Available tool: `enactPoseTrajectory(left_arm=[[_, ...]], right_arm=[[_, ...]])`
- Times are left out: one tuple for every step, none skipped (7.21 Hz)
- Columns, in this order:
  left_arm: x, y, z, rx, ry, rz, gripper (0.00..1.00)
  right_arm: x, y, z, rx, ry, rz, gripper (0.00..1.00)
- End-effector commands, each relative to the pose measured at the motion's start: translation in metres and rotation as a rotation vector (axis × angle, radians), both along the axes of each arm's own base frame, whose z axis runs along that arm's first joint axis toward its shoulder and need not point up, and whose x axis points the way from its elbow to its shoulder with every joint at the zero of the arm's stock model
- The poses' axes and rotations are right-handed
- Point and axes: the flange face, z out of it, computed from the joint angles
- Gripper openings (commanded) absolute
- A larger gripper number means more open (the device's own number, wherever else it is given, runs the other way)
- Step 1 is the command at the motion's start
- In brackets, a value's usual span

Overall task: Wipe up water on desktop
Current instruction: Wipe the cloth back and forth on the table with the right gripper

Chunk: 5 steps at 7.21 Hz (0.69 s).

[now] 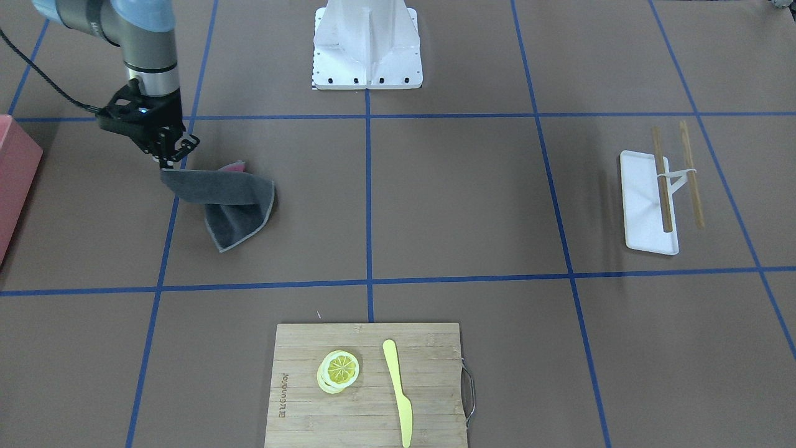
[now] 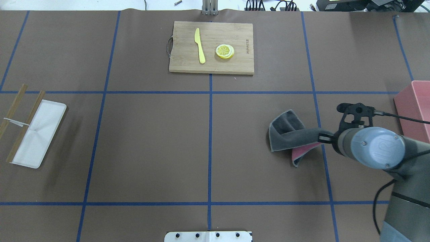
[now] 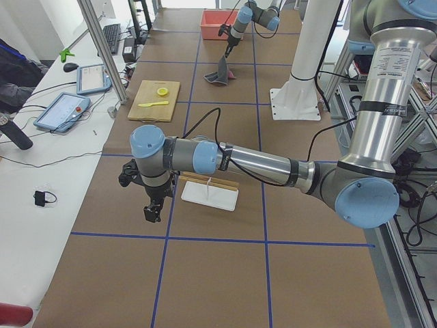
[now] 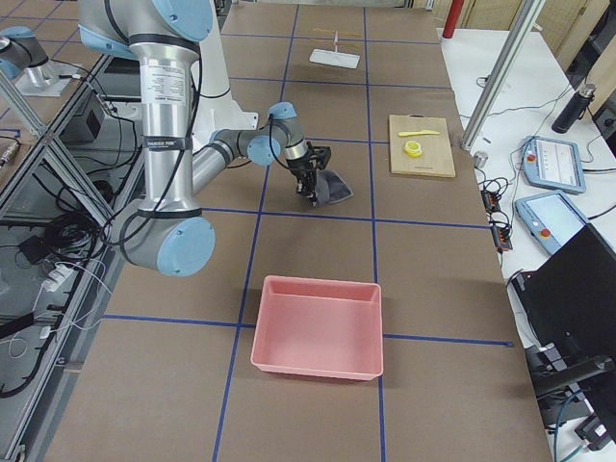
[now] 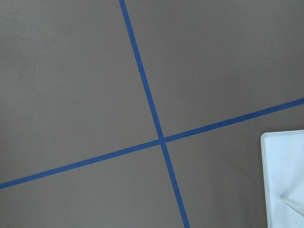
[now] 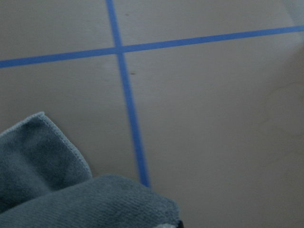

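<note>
Here my right gripper point(image 1: 166, 163) pinches a corner of the cloth point(image 1: 233, 198), the rest lying on the desktop point(image 1: 472, 205); my left gripper point(image 3: 151, 212) is open and holds nothing.

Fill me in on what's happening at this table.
The right gripper is shut on one corner of a grey microfibre cloth, holding that corner up while the rest drapes onto the matte brown desktop. The left gripper hangs over the desktop beside a white rectangular tray. No water is discernible.
</note>
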Motion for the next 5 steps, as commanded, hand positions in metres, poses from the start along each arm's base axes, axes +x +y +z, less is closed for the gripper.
enactPoseTrajectory(left_arm=[[0.000,0.000,0.001,-0.002,0.000,0.001,0.98],[0.000,0.001,0.001,-0.002,0.000,-0.001,0.98],[0.000,0.000,0.001,-0.002,0.000,0.001,0.98],[0.000,0.000,0.002,-0.004,0.000,0.001,0.98],[0.000,0.000,0.002,-0.004,0.000,0.001,0.98]], right_arm=[[0.055,0.013,0.055,-0.023,0.143,-0.056,0.00],[0.038,0.008,0.035,-0.007,0.096,-0.049,0.00],[-0.006,-0.016,-0.002,0.021,0.011,-0.022,0.00],[-0.067,-0.037,-0.039,0.021,-0.070,0.014,0.00],[-0.125,-0.049,-0.082,0.010,-0.135,0.040,0.00]])
